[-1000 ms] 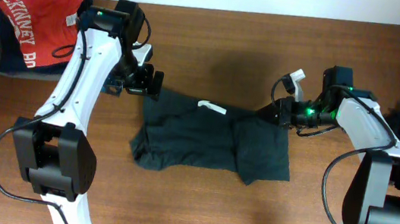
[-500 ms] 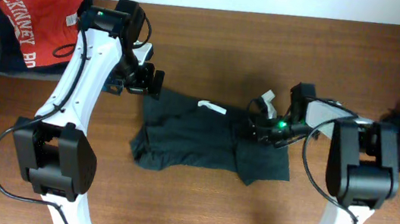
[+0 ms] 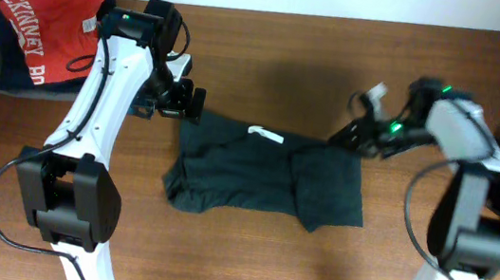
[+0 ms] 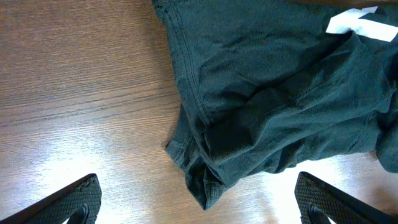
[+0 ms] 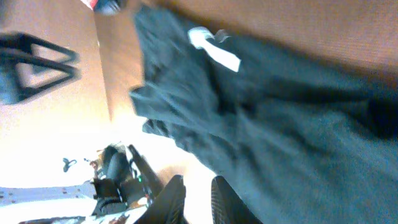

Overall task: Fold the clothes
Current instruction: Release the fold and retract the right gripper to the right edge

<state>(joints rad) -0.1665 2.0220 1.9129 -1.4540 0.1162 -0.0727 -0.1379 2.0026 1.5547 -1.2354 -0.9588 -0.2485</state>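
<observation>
The left gripper (image 4: 199, 198) is held spread wide over the dark green T-shirt (image 4: 280, 93). The right gripper (image 5: 198, 200), blurred, is seen narrowly parted at the shirt's edge; whether cloth is pinched cannot be told.

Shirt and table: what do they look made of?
Shirt: soft matte knit, probably cotton jersey. It creases and bunches, and stitched hems show in the left wrist view. Table: wood or wood-look laminate, can't tell which. It has brown grain lines and a mild sheen where light glares.
</observation>
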